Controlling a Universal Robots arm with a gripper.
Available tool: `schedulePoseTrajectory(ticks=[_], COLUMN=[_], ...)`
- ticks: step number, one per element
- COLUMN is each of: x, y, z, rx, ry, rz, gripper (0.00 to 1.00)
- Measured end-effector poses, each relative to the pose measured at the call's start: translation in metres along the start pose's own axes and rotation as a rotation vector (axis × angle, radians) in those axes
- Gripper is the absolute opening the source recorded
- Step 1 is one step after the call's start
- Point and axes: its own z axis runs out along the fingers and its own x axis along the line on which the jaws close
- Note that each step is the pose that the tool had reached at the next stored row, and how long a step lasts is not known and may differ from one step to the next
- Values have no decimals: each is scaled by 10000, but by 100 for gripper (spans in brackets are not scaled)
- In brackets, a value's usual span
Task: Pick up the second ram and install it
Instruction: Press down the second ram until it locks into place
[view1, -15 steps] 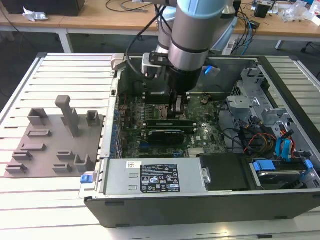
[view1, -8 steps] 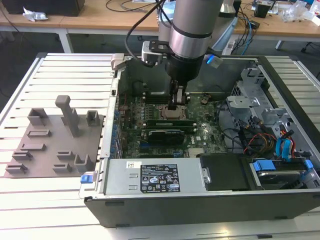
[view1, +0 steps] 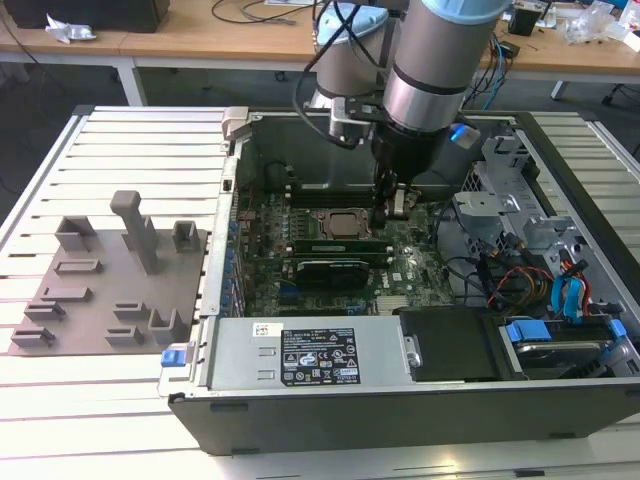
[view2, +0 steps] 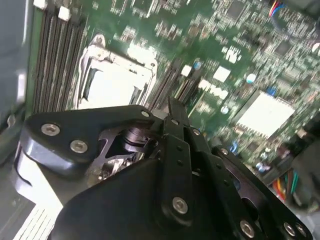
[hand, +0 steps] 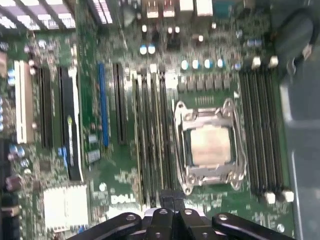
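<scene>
Black computer case holds the motherboard; end effector closed above memory slots.

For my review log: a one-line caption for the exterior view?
Arm's end effector lowered inside the open computer case, beside the CPU socket above the motherboard's memory slots.

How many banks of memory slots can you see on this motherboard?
2. One bank lies along one side of the CPU socket; the other bank lies along the opposite side, next to the case wall. More could be hidden.
</scene>
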Motion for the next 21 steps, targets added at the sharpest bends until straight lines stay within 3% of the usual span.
schedulePoseTrajectory(ticks=[5, 9, 12, 13, 15, 21], x=[26, 35, 28, 30, 32, 77], y=[-22, -35, -33, -27, -1, 509], z=[111, 275, 249, 190, 185, 230], rx=[0, -2, 1, -1, 9, 62], ry=[-1, 6, -58, -32, -36, -32], rz=[1, 0, -3, -1, -1, -6], gripper=[11, 11, 11, 11, 11, 11])
